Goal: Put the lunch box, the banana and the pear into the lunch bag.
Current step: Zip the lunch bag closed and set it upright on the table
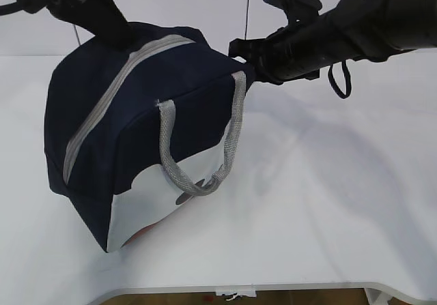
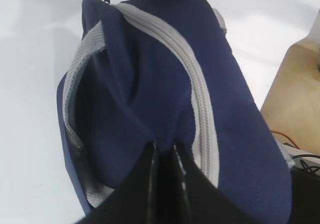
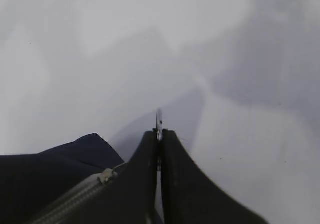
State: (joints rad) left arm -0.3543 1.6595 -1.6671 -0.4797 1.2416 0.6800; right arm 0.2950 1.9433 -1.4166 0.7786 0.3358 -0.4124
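Observation:
The navy lunch bag [image 1: 136, 114] lies tilted on the white table, and its grey zipper [image 1: 109, 100] runs closed along the top. My left gripper [image 2: 164, 144] is shut on a fold of the bag's fabric [image 2: 235, 108] beside the zipper [image 2: 200, 93]. At the bag's far end my right gripper [image 3: 159, 131] is shut on the metal zipper pull [image 3: 159, 119], just past the slider [image 3: 106, 175]. In the exterior view the right gripper [image 1: 239, 49] sits at the bag's upper right corner. A grey handle [image 1: 205, 175] hangs down the front. The lunch box, banana and pear are out of view.
The white table [image 1: 328, 202] stretches to the right of the bag, with its front edge [image 1: 273, 288] near the bottom. A wooden surface [image 2: 300, 83] and cables [image 2: 300, 156] lie beyond the bag in the left wrist view.

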